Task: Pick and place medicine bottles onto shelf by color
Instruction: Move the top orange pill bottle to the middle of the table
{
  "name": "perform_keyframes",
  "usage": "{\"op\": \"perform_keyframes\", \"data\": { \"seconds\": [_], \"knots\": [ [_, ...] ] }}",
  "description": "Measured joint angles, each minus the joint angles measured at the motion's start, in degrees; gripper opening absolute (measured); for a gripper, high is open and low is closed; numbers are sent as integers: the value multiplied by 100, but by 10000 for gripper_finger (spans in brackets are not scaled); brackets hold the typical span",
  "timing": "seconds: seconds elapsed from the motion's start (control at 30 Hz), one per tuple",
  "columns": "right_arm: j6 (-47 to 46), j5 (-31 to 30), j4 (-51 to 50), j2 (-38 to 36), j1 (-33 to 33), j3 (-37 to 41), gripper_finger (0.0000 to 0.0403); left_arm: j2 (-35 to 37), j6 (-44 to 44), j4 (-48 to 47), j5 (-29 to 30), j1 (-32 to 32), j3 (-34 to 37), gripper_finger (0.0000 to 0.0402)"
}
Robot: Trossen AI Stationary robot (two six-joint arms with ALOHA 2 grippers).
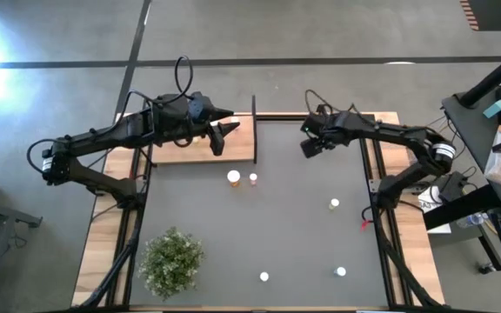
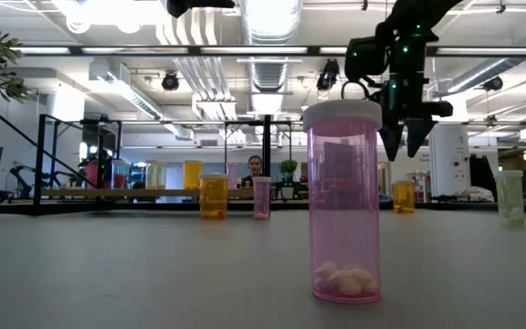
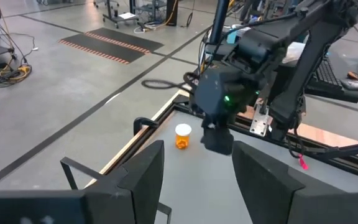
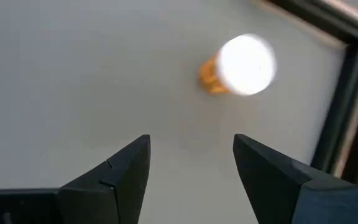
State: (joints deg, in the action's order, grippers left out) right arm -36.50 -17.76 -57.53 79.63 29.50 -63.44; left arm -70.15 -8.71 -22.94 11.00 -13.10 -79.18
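Observation:
My right gripper point(image 1: 310, 146) hangs open and empty at the table's far right, fingers slanting down. Just beyond its fingertips point(image 4: 191, 146) a white-capped orange bottle point(image 4: 238, 65) stands upright on the tabletop, also seen from the left wrist point(image 3: 183, 135). My left gripper point(image 1: 225, 132) waits open above the light-wood shelf point(image 1: 198, 149), holding nothing. An orange bottle point(image 1: 233, 178) and a pink one point(image 1: 253, 180) stand in front of the shelf. A pale bottle point(image 1: 334, 204) stands right of centre. Two more point(image 1: 263, 277), point(image 1: 341, 272) stand near the front edge, the large pink one point(image 2: 343, 201) among them.
A green bushy plant point(image 1: 172, 261) sits at the near left. Black rods point(image 1: 254, 130) stand at the shelf's right edge. Black frame rails point(image 1: 374, 174) run along the table's right side, close to the orange bottle. A person shows far off in the room behind the table point(image 2: 256, 168).

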Motion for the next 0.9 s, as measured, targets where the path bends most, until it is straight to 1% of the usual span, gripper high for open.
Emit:
{"op": "perform_keyframes", "data": {
  "seconds": [0.1,0.27,0.47,0.63,0.9],
  "knots": [
    [33,-69,-7,-60,258,21,222,0,-2,0,3,0,0,174],
    [441,-22,8,-40,459,-27,221,0,-4,0,8,0,0,174],
    [706,-26,374,169,742,-92,222,0,-9,1,15,0,0,174],
    [714,-26,399,366,1011,-50,222,0,-13,0,17,0,0,174],
    [1159,-26,446,587,1133,-94,222,0,-13,-2,17,0,0,174]
  ]
}}
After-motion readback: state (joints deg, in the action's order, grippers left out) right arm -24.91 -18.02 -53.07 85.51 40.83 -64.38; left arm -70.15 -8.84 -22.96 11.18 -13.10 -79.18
